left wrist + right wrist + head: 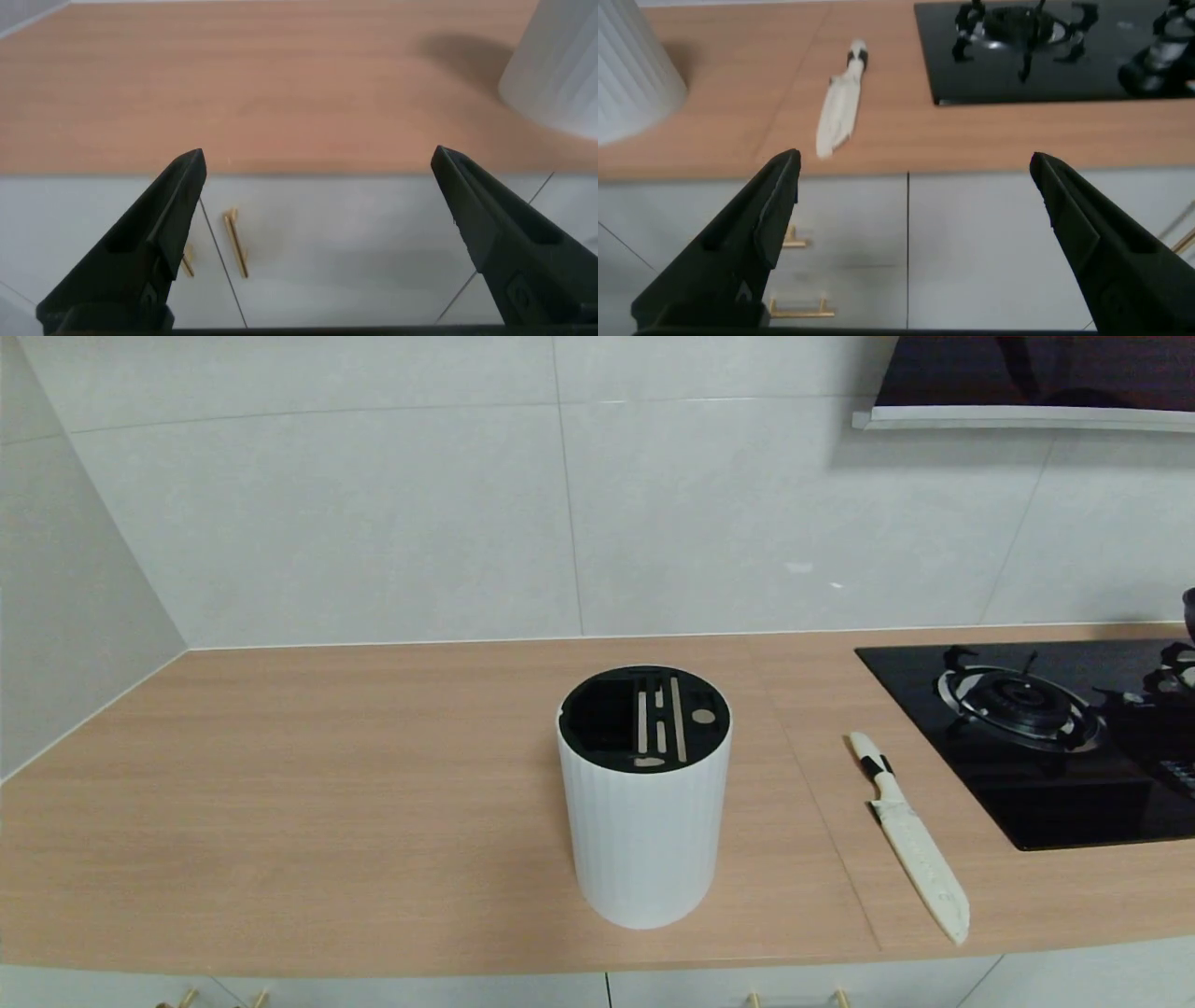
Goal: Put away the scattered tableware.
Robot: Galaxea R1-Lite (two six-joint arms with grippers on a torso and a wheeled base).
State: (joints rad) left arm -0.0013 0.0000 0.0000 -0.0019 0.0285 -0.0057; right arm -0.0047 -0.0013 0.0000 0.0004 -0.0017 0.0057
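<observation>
Knife (pixel 907 835) is lying flat on the bench (pixel 280 784), between the white slotted holder (pixel 644 821) and the stove (pixel 1027 728). Left pincer (pixel 318 161) and right pincer (pixel 915 161) are hanging spread wide just off the bench's front edge.

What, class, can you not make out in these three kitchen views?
Head view: the large slot of the knife holder is too dark to see inside.
Head view: the second burner is cut off by the right edge.
Left wrist view: the knife holder's top is cut off by the frame's edge.
</observation>
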